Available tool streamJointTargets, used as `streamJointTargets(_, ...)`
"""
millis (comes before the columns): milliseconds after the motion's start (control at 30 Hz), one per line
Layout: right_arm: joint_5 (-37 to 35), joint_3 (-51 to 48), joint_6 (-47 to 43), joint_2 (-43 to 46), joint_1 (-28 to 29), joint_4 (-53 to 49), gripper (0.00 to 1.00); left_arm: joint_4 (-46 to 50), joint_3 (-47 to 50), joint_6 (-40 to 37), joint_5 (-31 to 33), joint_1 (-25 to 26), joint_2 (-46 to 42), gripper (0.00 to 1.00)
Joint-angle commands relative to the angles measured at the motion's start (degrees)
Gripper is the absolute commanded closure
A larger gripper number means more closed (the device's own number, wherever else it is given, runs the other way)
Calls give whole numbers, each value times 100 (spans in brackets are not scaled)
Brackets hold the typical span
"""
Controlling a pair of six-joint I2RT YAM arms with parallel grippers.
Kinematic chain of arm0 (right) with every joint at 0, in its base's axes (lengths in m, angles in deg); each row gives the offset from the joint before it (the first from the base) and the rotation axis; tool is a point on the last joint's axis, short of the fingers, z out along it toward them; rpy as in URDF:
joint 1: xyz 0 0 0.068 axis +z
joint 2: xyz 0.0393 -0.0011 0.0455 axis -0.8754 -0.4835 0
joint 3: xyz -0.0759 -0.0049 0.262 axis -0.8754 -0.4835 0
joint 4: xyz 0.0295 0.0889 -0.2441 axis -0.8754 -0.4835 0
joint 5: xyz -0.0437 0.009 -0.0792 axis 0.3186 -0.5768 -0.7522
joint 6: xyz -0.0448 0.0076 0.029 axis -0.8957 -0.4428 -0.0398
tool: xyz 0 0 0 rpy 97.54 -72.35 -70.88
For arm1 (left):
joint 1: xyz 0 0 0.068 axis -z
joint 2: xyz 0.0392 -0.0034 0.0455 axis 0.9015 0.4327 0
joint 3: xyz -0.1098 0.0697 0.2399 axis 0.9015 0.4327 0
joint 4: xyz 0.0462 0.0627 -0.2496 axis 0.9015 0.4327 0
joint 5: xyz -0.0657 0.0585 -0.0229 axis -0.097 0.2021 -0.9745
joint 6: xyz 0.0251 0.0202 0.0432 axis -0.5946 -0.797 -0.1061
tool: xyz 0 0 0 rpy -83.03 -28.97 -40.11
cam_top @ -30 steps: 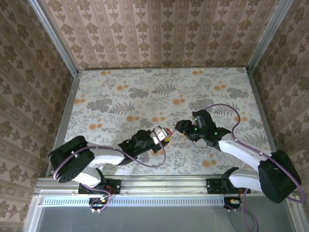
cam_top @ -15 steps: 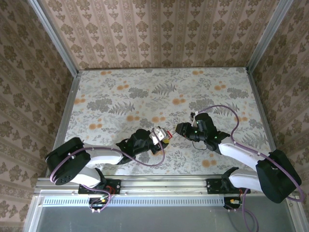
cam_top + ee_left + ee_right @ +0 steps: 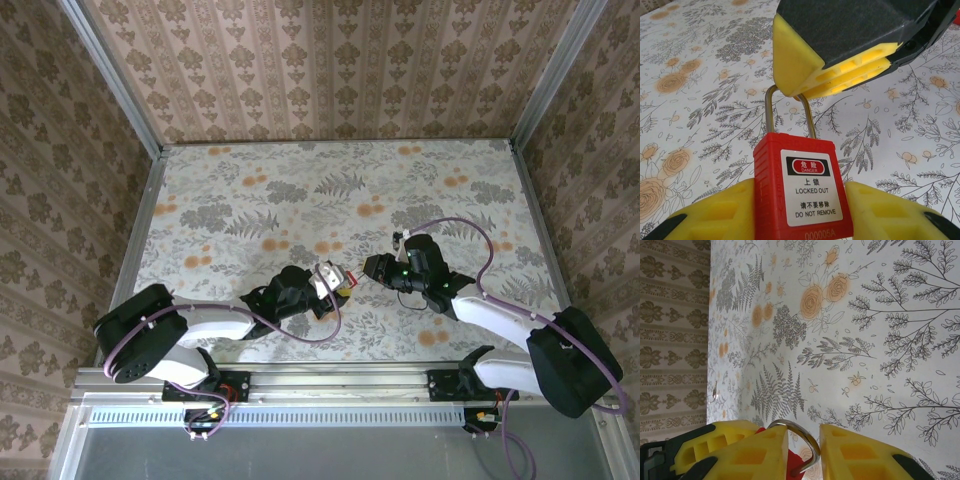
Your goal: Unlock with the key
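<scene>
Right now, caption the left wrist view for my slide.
Left gripper clamps red padlock; right gripper straddles its shackle.

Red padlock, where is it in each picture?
Top external: padlock low middle, where the arms meet.
Left wrist: padlock bottom middle, between yellow fingers.
Right wrist: padlock at bottom edge, red bit under its silver loop.
Shared landmark: the flowery table.

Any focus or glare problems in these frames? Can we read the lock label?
Left wrist: padlock label sharp and legible, mild sheen on the shackle, no blowout. Right wrist: tablecloth print crisp, fingers at the bottom edge slightly soft. Top external: even light, faint shadows, padlock too small to read.
</scene>
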Motion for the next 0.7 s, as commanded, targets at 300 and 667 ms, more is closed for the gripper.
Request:
streamJointTargets(300,93,-111,-248,-125,47,131,73,-83,-225,164,-302,-93,1,80)
streamJointTargets(667,194,-261,-379,-155,39,470,71,-140,-207,252,-465,-144,15,80)
